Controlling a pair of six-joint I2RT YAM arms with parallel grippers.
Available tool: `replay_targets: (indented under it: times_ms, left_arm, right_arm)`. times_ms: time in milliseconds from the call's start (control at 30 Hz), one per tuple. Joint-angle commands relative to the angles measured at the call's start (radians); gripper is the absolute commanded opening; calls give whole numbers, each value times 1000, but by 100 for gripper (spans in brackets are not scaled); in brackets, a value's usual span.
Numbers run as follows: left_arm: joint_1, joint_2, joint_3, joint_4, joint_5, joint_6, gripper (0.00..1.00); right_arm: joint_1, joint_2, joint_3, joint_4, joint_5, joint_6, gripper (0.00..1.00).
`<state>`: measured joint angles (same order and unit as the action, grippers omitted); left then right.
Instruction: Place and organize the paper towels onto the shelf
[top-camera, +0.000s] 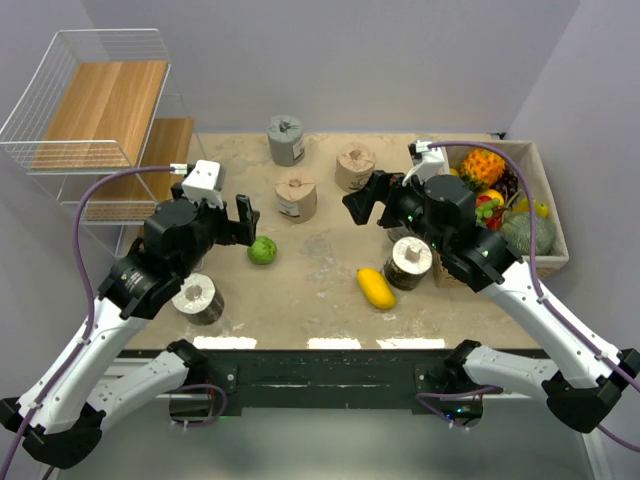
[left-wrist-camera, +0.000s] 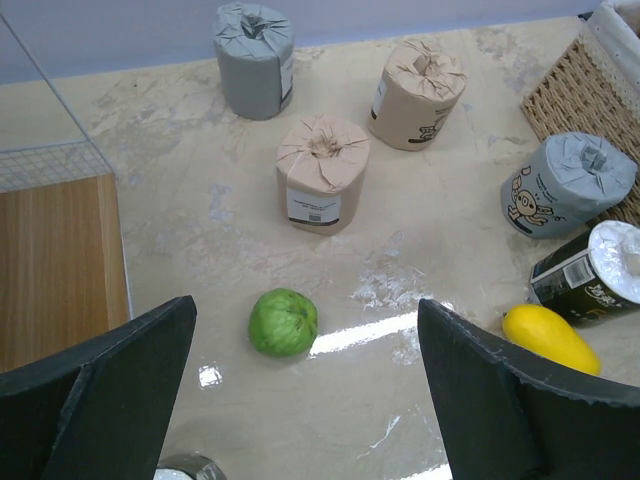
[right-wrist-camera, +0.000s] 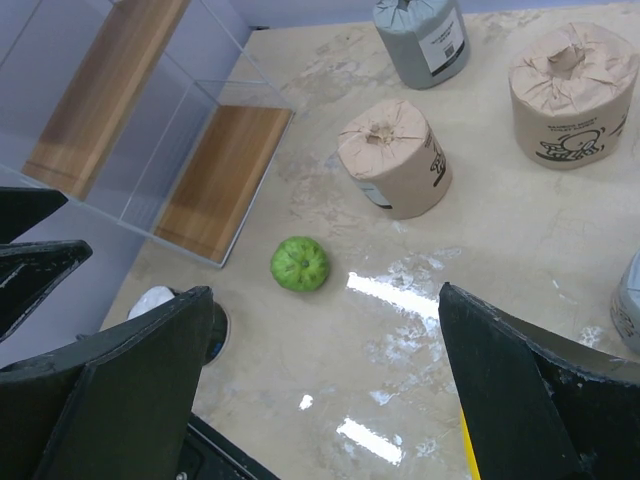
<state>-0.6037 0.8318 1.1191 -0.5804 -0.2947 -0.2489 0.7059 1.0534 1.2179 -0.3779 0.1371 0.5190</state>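
Hovering over the beige marbled table, the left gripper held its jaws spread wide and empty. A round green fruit lay below the gap, and the nearest tan paper-wrapped towel roll stood beyond it, well apart from both fingers. The right gripper was equally wide open and held nothing, with that same roll ahead of its gap. This roll, the second tan roll and the dark grey roll stood on end, twisted tops up. Each bore a white label, its print too small to read. A pale grey roll with a cartoon figure sat just beside the woven wicker basket. Next to it was a black printed roll, white end up. The white wire shelf with wooden boards stood at the far left.
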Motion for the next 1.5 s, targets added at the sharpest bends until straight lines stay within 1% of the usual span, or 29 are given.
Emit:
replay_targets:
  times_ms: [0,133,233,333,367,500,600,733,867,933,1100,1200,1467]
  left_arm:
    - [-2,-10,1,17,-24,-16,98]
    - [-4,-8,14,10,-26,-19,98]
    - [-4,-5,31,-22,-73,-61,97]
    - [-2,7,56,-107,-194,-136,95]
    - [-4,18,64,-161,-211,-154,94]
    - [-1,56,97,-289,-259,-220,91]
    - [-2,84,84,-366,-322,-300,87]
    - [-1,118,61,-449,-402,-478,84]
    - [4,187,48,-545,-416,-604,84]
    - [8,207,24,-562,-402,-656,82]
    - [15,219,-56,-553,-344,-734,80]
    - [22,228,-93,-555,-339,-782,80]
    - [35,282,-169,-524,-342,-839,76]
  right_arm:
    - [0,-6,5,25,-1,19,99]
    - [0,-13,-1,27,19,18,99]
    - [0,-13,0,20,24,10,99]
    - [0,-18,-9,8,35,9,99]
    - [0,-20,-12,5,38,9,99]
    - [0,-36,-37,8,41,0,99]
    - [0,-46,-50,39,6,-10,99]
    - [0,-55,-52,48,-2,-25,99]
    - [1,-76,-61,59,6,-42,99]
    - [0,-81,-67,62,4,-48,99]
    - [0,-93,-90,74,-11,-53,99]
    - [0,-101,-101,79,-7,-59,99]
    - [0,-115,-118,88,-10,-82,99]
